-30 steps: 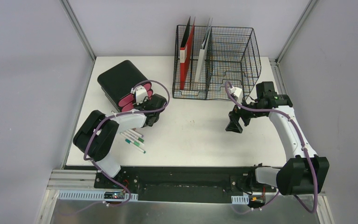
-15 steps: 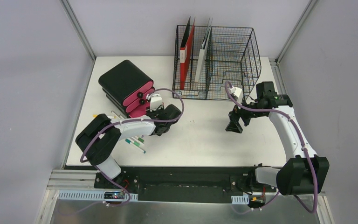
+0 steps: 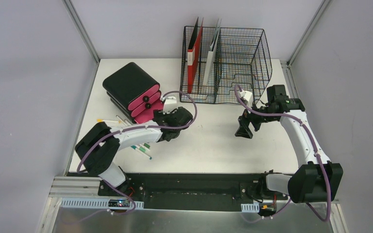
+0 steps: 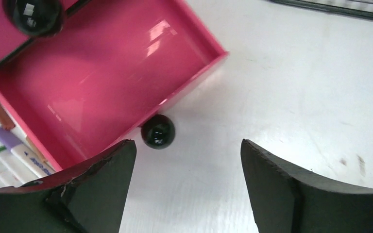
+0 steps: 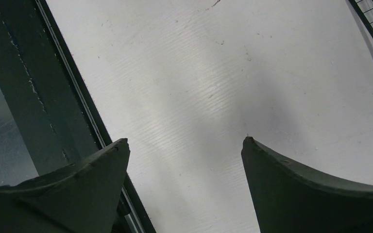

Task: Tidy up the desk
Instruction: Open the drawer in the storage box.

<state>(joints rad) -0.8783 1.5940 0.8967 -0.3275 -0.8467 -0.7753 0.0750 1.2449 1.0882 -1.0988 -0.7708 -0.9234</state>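
Observation:
On the white desk (image 3: 209, 141) stands a black drawer unit (image 3: 128, 85) with pink drawers. Its bottom drawer (image 4: 102, 82) is pulled out and empty, its black knob (image 4: 158, 131) free just ahead of my left fingertips. My left gripper (image 4: 187, 145) is open with nothing between its fingers; in the top view the left gripper (image 3: 161, 127) sits right of the drawer. Several marker pens (image 3: 141, 148) lie beside the left arm. My right gripper (image 3: 244, 131) hovers open over bare desk, as the right wrist view of the right gripper (image 5: 185, 141) confirms.
A black wire-mesh rack (image 3: 233, 63) stands at the back with a red folder (image 3: 194, 58) and a grey-white folder (image 3: 211, 56) upright in it. More pens (image 3: 109, 120) lie behind the left arm. The dark front rail (image 5: 39, 87) borders the desk.
My left gripper travelled right from the drawer unit, drawing the bottom pink drawer out, then opened and let go of the knob. The right arm stayed still.

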